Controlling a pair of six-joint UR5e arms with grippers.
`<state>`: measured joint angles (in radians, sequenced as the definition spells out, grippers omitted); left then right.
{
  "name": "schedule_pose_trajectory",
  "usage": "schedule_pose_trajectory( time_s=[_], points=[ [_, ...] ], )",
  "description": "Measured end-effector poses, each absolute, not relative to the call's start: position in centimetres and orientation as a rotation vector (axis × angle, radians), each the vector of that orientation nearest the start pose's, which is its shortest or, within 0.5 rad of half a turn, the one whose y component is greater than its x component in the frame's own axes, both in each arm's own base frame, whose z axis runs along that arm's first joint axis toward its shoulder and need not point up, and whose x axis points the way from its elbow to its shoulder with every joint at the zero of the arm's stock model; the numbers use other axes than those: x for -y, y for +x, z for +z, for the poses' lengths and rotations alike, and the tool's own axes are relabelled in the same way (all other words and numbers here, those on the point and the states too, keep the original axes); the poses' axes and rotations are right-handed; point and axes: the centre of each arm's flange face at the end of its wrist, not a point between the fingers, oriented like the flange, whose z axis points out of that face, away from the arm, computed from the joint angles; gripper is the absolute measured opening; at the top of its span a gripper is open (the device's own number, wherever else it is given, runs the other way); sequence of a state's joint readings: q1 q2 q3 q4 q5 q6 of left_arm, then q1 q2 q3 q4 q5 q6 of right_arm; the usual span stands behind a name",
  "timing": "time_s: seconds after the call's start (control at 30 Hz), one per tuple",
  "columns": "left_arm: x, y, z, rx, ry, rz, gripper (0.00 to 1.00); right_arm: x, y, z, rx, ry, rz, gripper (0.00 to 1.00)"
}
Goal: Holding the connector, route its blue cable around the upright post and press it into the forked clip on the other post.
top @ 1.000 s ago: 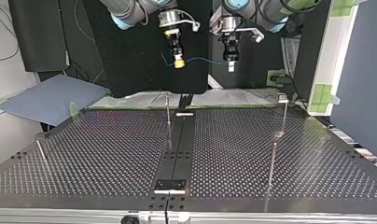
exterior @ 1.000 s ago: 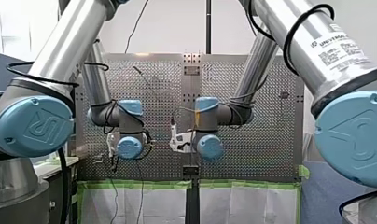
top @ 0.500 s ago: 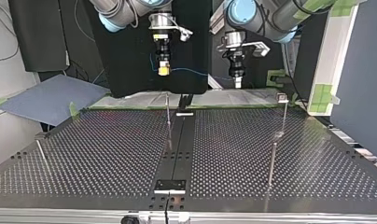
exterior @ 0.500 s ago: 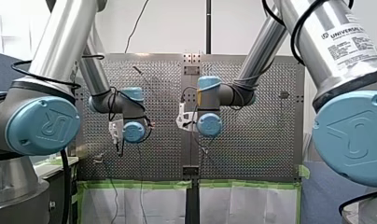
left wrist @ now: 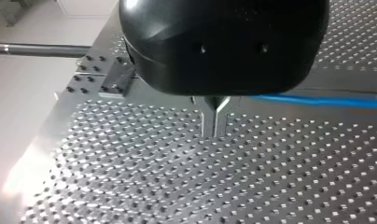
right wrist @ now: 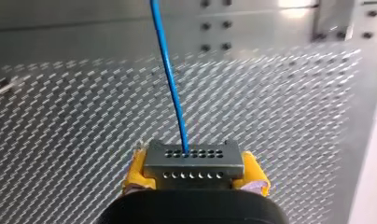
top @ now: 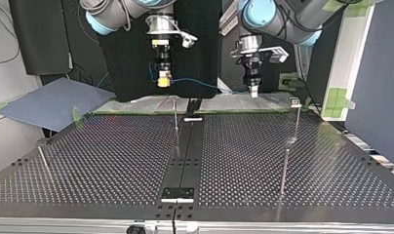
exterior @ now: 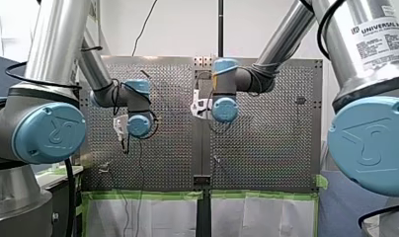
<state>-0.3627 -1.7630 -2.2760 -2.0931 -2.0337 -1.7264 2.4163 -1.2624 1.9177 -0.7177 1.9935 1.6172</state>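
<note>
In the right wrist view my right gripper [right wrist: 194, 175], with yellow pads, is shut on a grey connector [right wrist: 193, 163]. Its blue cable [right wrist: 170, 79] leads straight ahead over the perforated table. The top view has that gripper [top: 162, 79] at the left. From it the blue cable [top: 200, 83] sags across to my left gripper [top: 254, 90] at the right. My left gripper's metal fingers [left wrist: 209, 122] are pressed together, and the cable [left wrist: 317, 101] leaves sideways from them. Both grippers hang above the table's far edge. A thin upright post [top: 175, 122] stands below them, and a post with a forked clip [top: 295, 102] rises at the right.
Another upright post [top: 284, 170] stands nearer the camera at the top view's right. A slanted rod [top: 44, 161] sits at its left edge. A dark centre strip [top: 185, 156] divides the perforated table [top: 112, 165]. A blue mat [top: 53, 102] lies beyond the table's left corner.
In the top view both grippers have come down and moved apart, my right one to the left and my left one to the right. The cable between them has drawn out longer.
</note>
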Motion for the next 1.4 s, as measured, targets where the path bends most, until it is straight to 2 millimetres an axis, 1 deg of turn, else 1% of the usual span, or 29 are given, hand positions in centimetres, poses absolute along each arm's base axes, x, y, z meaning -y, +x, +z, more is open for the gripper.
schedule_pose_trajectory(
  time_s=[0.37, 0.47, 0.73, 0.9, 1.0, 1.17, 1.3, 1.4],
  points=[
    [22.4, 37.8, 23.1, -1.372, -0.296, -0.065, 0.0, 29.0, 47.9, 32.1, 0.898, 1.424, 1.727, 0.0],
    [22.0, 38.3, 24.8, -1.347, -0.328, -0.066, 0.0, 29.2, 48.3, 33.6, 0.873, 1.434, 1.746, 0.0],
    [20.6, 39.8, 30.0, -1.265, -0.419, -0.064, 0.0, 29.9, 49.2, 36.2, 0.83, 1.463, 1.775, 0.0],
    [19.5, 40.3, 33.7, -1.205, -0.479, -0.07, 0.0, 30.4, 49.6, 37.8, 0.816, 1.474, 1.784, 0.0],
    [18.9, 40.6, 35.6, -1.176, -0.499, -0.074, 0.0, 30.6, 49.9, 38.7, 0.813, 1.477, 1.785, 0.0],
    [18.3, 40.7, 38.7, -1.134, -0.513, -0.082, 0.0, 31.6, 49.9, 40.2, 0.799, 1.485, 1.784, 0.0],
    [17.7, 40.5, 42.1, -1.094, -0.517, -0.093, 0.0, 32.2, 50.0, 41.6, 0.782, 1.498, 1.793, 0.0],
    [17.4, 40.6, 43.9, -1.079, -0.516, -0.094, 0.0, 32.7, 50.1, 42.7, 0.774, 1.505, 1.798, 0.0]
  ],
)
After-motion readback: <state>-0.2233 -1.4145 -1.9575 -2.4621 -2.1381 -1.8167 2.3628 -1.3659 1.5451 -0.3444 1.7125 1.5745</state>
